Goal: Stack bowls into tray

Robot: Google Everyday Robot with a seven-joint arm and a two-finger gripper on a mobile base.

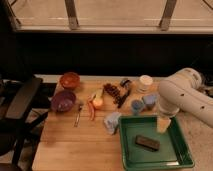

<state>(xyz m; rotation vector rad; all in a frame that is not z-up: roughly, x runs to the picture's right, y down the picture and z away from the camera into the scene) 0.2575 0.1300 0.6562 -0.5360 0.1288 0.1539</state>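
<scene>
Two bowls sit at the table's left side: an orange-red bowl (70,80) at the back and a purple bowl (63,100) just in front of it, side by side and not stacked. The green tray (181,148) lies at the front right with a dark flat block (147,143) in it. My gripper (163,124) hangs from the white arm (182,95) over the tray's back right part. It is open, holds nothing, and is far from both bowls.
Between the bowls and the tray lie a fork (79,114), an orange stick-like item (91,110), a round fruit (97,102), a dark cluster (111,91), two blue-grey cups (142,103), a blue-grey piece (112,121) and a white cup (145,82). A black chair (20,100) stands left.
</scene>
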